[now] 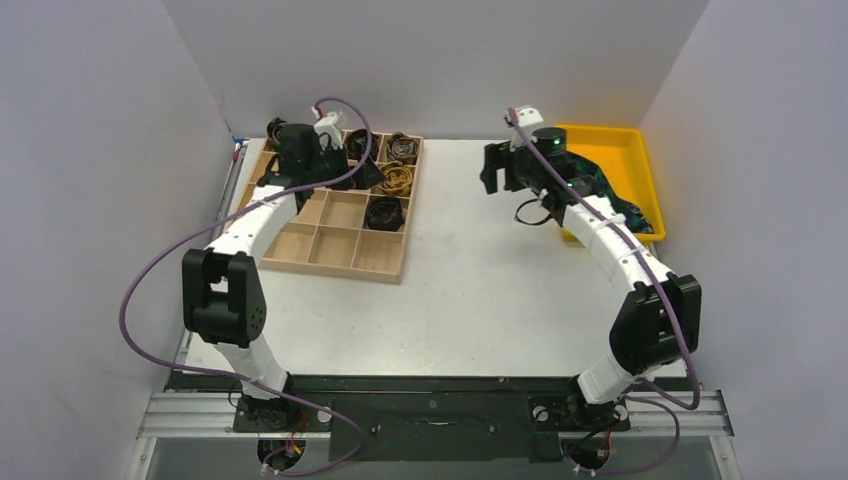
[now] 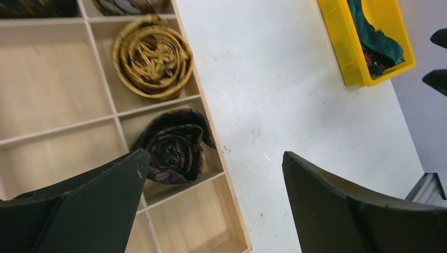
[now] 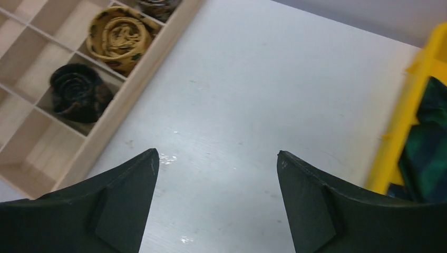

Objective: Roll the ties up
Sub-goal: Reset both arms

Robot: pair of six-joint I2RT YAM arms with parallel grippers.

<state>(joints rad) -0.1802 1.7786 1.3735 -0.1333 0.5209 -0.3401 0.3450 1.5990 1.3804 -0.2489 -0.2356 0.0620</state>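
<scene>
No legible text, label, brand, number or sign appears in any of the three views. The wooden tray (image 1: 330, 245), the yellow bin (image 1: 640, 150) and the table (image 1: 480, 290) present plain, unmarked surfaces. The rolled ties (image 2: 153, 57) carry woven ornament only, with no lettering that can be read.

Wooden divided tray (image 1: 335, 245) left, yellow bin (image 1: 605, 132) right, on white table (image 1: 480, 290).
</scene>
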